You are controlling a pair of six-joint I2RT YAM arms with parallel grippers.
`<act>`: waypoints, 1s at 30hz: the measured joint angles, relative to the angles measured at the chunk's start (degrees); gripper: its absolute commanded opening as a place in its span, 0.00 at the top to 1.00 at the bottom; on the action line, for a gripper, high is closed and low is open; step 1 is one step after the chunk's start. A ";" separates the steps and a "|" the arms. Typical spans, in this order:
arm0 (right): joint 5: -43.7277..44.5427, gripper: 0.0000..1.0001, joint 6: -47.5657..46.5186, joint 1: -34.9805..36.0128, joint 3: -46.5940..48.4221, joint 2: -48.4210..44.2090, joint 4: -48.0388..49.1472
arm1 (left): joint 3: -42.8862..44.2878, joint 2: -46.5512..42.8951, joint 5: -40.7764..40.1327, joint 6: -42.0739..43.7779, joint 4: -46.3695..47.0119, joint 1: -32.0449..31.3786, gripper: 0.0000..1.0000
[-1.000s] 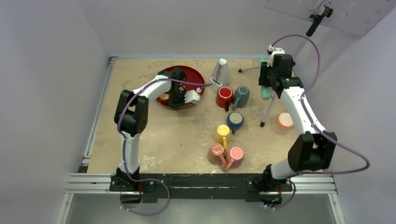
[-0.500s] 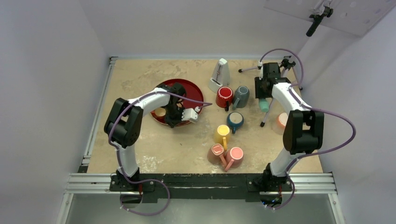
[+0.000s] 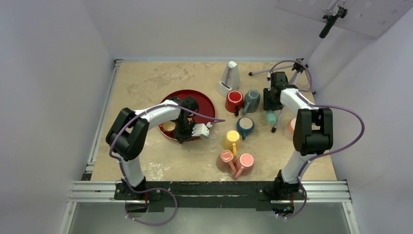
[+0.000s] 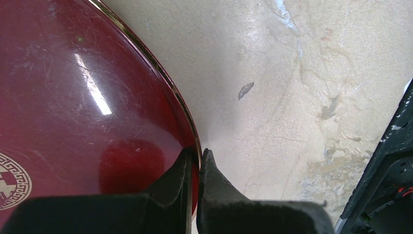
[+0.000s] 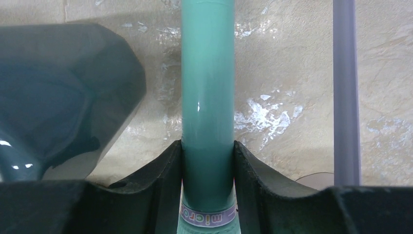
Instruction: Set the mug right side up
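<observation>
At the left pincer (image 4: 197, 153), pressed shut on the gilt rim of the red tray (image 4: 73, 97). Hauled nearer the arm bases over the last second, with tray and small tan cup (image 3: 169, 126) dragged along. At the right pincer (image 5: 208, 146), clamped around a teal tube (image 5: 207, 87); swung down from the far corner and folded in, now low over the bench (image 3: 146, 83), with a grey-blue mug (image 5: 63, 97) close on one side of the fingers and a tripod leg (image 5: 346, 87) on the other.

Neither move aimed at righting anything, so by judgement no progress on the task yet; both loads to be let go first. Cannot pick out the mug to turn for certain: likeliest the peach mug (image 3: 292, 127), nearward and outward of the right pincer, half hidden behind that forearm, untouched. Between the two pincers, a cluster of mugs (image 3: 232, 139), most seemingly mouth down.

Below, mottled beige bench, scuffed pale in patches, railed along the left pincer's outer side. Beyond, plain pale walls close on three sides; little swing room for the right elbow.
</observation>
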 measured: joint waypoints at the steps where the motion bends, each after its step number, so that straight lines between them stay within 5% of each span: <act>1: -0.07 0.55 0.20 0.00 -0.02 -0.02 0.02 | -0.31 -0.26 0.02 -0.24 0.11 -0.13 1.00; 6: -0.42 0.46 0.96 0.00 -0.15 -0.87 0.20 | -2.43 -1.97 0.24 -1.27 1.33 -1.07 0.98; 20: 0.37 0.32 2.10 1.16 0.26 -13.44 -1.95 | -8.09 -4.98 6.47 -8.26 -2.16 -8.98 0.61; 26: 1.31 0.30 4.63 12.26 0.24 -21.40 0.35 | -7.48 -7.48 10.12 -10.97 -6.05 -9.40 0.56; 30: 0.33 0.42 7.08 19.82 -0.74 -22.36 5.03 | -2.82 -8.63 11.69 -12.81 -10.58 -9.31 0.50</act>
